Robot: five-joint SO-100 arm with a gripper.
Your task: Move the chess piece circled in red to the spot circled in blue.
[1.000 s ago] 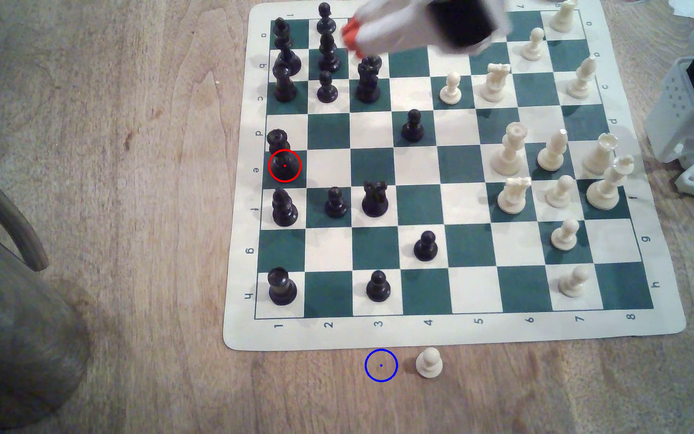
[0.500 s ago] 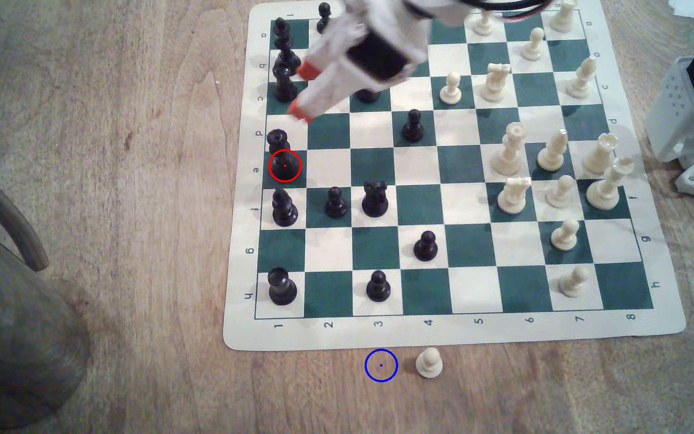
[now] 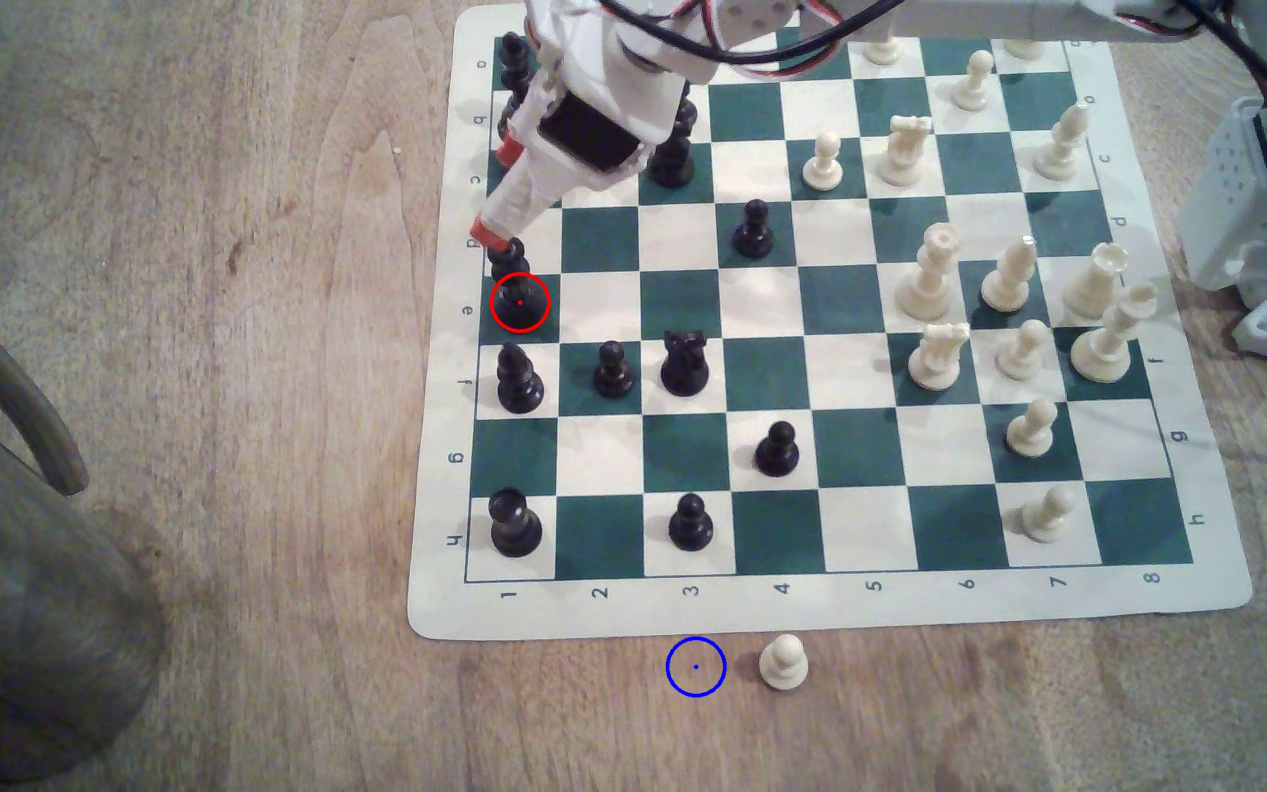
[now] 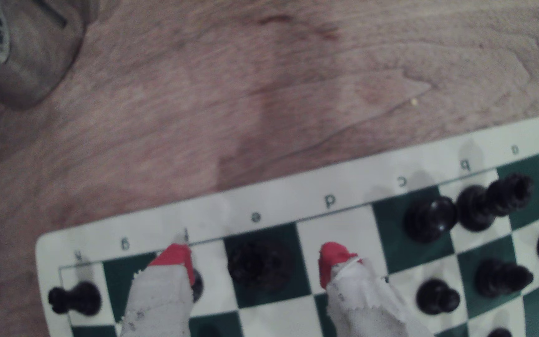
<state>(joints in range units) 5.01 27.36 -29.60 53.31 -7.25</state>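
Since 0.5 s ago, jaws now straddle black queen.

White plastic arm, black servo block set behind the gripper. Gripper fingers wrapped in frayed white cloth tape, red-orange tips. Black and red-white cables loop over the wrist behind the gripper.

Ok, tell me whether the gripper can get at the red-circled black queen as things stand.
Probably yes. The gripper is open, its red fingertips straddling the black queen from above. The black bishop on the next square stands close beside one finger.
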